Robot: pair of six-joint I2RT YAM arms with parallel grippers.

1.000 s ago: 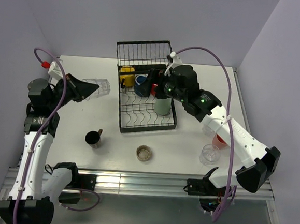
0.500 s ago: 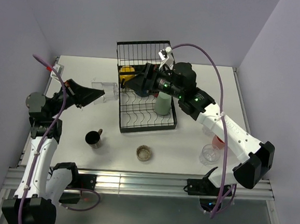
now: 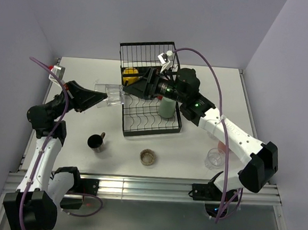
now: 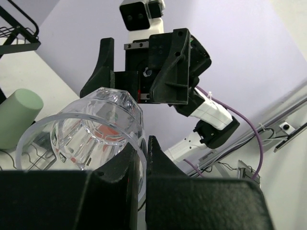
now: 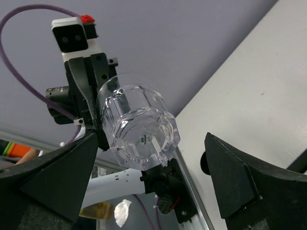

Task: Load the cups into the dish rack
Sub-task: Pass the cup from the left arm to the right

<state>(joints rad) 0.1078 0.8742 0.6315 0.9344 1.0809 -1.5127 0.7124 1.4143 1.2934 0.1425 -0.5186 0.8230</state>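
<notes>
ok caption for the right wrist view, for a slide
Left gripper holds a clear glass out to the open right gripper.

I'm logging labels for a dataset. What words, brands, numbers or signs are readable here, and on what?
No readable text in any view.
clear glass: a small white mark near its base, too blurred to read.
dish rack and the cups in it: no lettering shows.

Two white arms [image 3: 41,154] with black joints; black left hand [image 3: 106,96] and right hand [image 3: 137,87]; purple cables [image 3: 191,49]; green lights [image 3: 196,103].
</notes>
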